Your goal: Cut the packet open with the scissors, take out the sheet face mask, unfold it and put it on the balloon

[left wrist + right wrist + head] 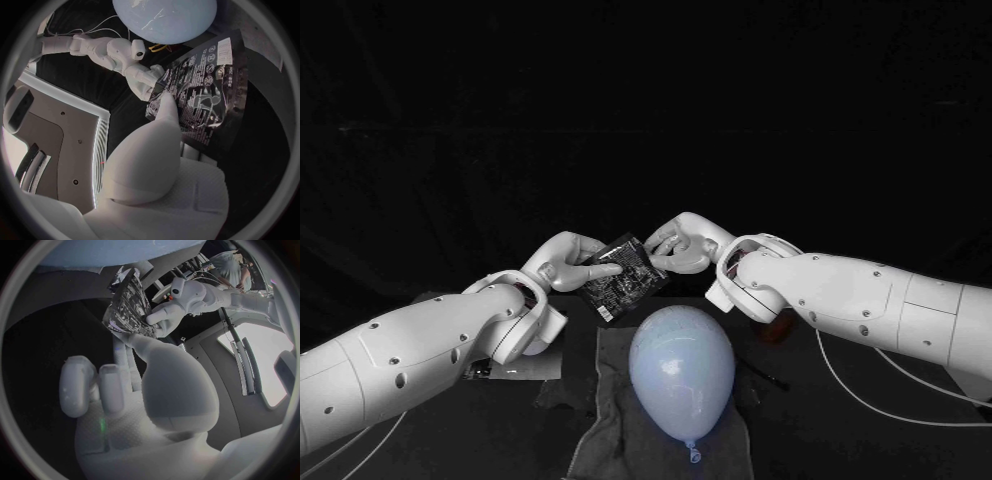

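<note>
Balloon (682, 368); packet (620, 270) beyond, pinched by left fingers (577, 270), right fingers (679, 256).

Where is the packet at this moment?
In the head view the packet is held up between the left hand and the right hand, just beyond the balloon.

Pale left hand (567, 266) and right hand (679, 246) cap white, screw-dotted, cabled arms (408, 355).

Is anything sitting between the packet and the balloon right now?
Nothing visible does. The left hand and the right hand hold the packet just beyond the rounded end of the balloon, and the gap between packet and balloon is free.
</note>
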Robot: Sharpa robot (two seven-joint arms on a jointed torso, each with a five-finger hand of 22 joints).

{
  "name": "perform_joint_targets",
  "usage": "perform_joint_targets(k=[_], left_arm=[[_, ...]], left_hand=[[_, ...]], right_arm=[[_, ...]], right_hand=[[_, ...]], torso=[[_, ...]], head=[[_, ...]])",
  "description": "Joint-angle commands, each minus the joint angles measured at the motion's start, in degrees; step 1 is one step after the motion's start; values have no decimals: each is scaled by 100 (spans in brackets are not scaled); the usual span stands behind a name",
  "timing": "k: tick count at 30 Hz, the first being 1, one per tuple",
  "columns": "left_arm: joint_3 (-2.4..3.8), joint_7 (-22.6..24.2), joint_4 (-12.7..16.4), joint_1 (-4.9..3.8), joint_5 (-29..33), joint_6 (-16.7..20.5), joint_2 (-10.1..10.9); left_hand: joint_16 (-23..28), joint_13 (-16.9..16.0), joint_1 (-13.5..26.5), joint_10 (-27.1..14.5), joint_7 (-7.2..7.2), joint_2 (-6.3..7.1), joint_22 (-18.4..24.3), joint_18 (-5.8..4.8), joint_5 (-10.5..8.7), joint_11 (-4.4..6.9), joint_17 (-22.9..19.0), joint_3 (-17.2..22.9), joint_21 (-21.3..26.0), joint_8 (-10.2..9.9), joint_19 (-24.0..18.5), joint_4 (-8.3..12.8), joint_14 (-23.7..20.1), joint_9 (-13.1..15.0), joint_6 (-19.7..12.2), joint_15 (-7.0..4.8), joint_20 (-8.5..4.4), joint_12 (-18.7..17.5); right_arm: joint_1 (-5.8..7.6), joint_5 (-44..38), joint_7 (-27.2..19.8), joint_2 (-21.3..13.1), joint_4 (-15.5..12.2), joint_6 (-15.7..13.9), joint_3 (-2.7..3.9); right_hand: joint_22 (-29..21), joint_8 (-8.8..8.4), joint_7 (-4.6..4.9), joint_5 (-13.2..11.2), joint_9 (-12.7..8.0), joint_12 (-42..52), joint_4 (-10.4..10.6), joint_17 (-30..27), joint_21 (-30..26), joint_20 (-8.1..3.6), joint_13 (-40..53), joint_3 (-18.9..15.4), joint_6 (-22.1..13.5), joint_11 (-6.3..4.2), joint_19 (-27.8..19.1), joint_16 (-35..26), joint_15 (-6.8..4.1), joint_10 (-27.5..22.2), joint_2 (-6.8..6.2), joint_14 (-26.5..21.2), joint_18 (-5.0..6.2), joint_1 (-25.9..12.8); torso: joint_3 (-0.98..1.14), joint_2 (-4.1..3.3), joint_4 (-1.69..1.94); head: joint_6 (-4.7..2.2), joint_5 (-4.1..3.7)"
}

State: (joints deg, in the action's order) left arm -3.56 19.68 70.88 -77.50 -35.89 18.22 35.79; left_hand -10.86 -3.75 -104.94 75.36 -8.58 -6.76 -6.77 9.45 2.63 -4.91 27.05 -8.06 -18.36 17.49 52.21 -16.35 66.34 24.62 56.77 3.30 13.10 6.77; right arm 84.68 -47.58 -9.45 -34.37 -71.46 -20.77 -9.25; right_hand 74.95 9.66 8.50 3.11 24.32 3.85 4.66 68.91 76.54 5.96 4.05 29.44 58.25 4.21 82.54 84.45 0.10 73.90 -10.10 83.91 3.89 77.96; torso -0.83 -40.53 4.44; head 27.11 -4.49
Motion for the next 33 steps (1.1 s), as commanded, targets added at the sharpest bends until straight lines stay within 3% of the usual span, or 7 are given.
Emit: perform_joint_targets(k=[1,7,13,14,18,28,33], left_arm=[[16,176,54,-11,61,-105,-7],[20,200,55,-12,61,-112,25],[21,202,23,-12,60,-96,38],[21,202,20,-12,60,-95,38],[21,201,19,-12,56,-99,41],[25,351,73,-13,89,-426,53],[32,432,162,-14,156,-606,77]], left_hand=[[18,-9,-82,44,14,-802,-8,104,11,-1,5,-29,-37,-3,28,9,19,7,-4,3,6,-29],[18,-9,-82,44,14,-802,-8,104,11,-1,5,-29,-37,-3,28,9,19,7,-4,3,6,-29],[19,-8,-86,47,15,-798,-9,103,11,0,7,-35,-40,-3,31,8,21,10,-2,2,4,-33],[19,-8,-86,47,15,-798,-9,103,11,0,7,-35,-40,-3,31,8,21,10,-2,2,4,-33],[20,-8,-88,49,16,-797,-10,102,11,1,8,-37,-41,-3,32,9,22,11,0,2,2,-35],[16,-12,-82,74,27,-798,-12,95,10,7,17,-55,-44,2,30,-3,38,22,16,-3,2,-35],[16,-12,-81,77,29,-798,-12,94,10,8,18,-58,-44,3,29,-5,39,24,17,-4,3,-36]], right_arm=[[-15,-107,54,13,-3,273,-3],[-22,40,-128,-26,-23,676,-4],[-23,187,-258,-111,-72,840,-4],[-22,212,-279,-126,-76,848,-4],[-20,288,-333,-160,-68,877,-4],[-18,378,-379,-80,85,1085,-9],[-18,259,-298,-15,108,1088,-17]], right_hand=[[824,-5,-17,-9,-2,2,-6,-7,-17,-4,6,62,71,-13,0,17,-26,59,25,217,-62,53],[853,6,-27,-33,4,1,11,2,28,-14,9,55,104,-21,24,20,-36,100,-5,218,-73,-41],[860,-39,0,-35,-7,-13,229,3,24,-1,0,-228,42,14,21,22,-8,91,-258,217,-76,-470],[858,-47,8,-34,-9,-11,306,-1,16,4,2,-353,33,22,17,21,-1,92,-359,215,-75,-609],[856,-56,-1,-34,-12,-9,399,-17,2,6,8,-512,30,16,9,18,-6,91,-419,210,-71,-699],[868,-48,-20,-33,-7,2,407,6,18,1,18,-566,56,-3,19,24,-18,118,-393,214,-74,-618],[884,-27,-60,-31,6,-11,250,23,35,-29,12,-293,105,-49,31,29,-61,132,-40,218,-76,-113]], torso=[[-4,-3,-6],[1,1,-5],[4,6,-9],[5,6,-9],[3,1,-9],[1,-7,0],[-3,-1,6]], head=[[1,5],[20,-4],[30,-18],[30,-19],[34,-21],[38,-32],[60,-38]])
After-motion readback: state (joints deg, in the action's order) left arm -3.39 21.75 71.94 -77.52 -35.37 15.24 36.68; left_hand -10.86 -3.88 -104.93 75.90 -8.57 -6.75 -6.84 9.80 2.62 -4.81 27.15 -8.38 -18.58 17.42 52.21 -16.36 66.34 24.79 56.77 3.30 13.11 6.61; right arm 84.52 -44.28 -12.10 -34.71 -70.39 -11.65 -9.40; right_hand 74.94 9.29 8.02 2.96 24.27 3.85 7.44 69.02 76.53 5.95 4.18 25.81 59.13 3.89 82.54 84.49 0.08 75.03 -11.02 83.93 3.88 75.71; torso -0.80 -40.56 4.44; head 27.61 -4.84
